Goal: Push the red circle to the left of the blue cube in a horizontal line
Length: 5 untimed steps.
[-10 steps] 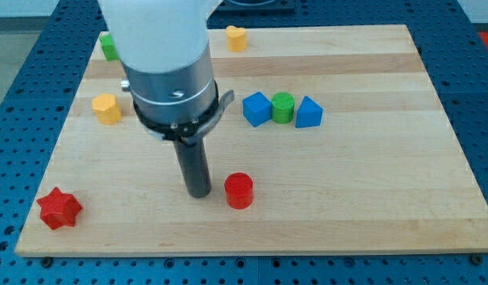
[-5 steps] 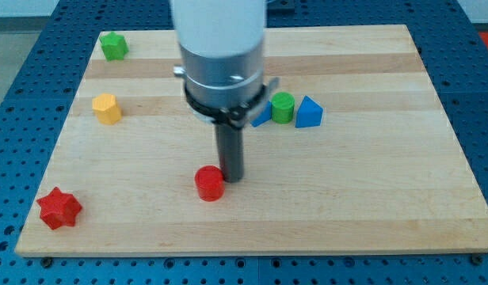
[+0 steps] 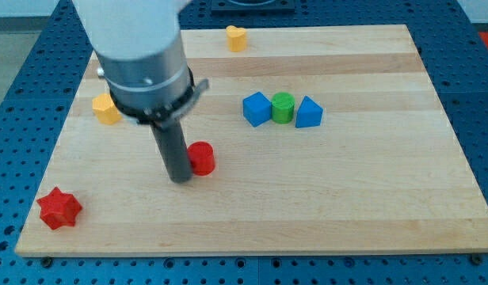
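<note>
The red circle [image 3: 202, 157] is a short red cylinder on the wooden board [image 3: 371, 182], left of centre. The blue cube [image 3: 257, 108] sits up and to the right of it, touching a green cylinder [image 3: 283, 107] and a blue triangular block [image 3: 309, 112] in a row. My tip [image 3: 181, 177] rests on the board just left of and slightly below the red circle, touching or nearly touching its left side.
A yellow block [image 3: 106, 110] is partly hidden behind the arm at the left. A yellow heart-like block [image 3: 237, 37] sits at the top edge. A red star [image 3: 59, 208] lies at the bottom left corner. The arm's body hides the board's top left.
The red circle has moved up the board, closer to the blue cube's row. My tip went from the circle's right side round to its left. The arm now covers the green block at top left.
</note>
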Each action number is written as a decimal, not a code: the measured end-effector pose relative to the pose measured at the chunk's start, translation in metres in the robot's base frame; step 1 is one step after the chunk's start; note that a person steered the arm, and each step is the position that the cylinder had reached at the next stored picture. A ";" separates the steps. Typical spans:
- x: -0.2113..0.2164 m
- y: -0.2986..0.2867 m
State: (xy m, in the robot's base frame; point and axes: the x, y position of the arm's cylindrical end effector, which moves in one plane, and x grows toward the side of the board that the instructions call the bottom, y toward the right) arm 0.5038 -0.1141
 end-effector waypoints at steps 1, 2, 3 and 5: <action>-0.012 -0.003; 0.016 -0.003; 0.041 0.002; 0.004 0.056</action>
State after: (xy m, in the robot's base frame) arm 0.5077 -0.0582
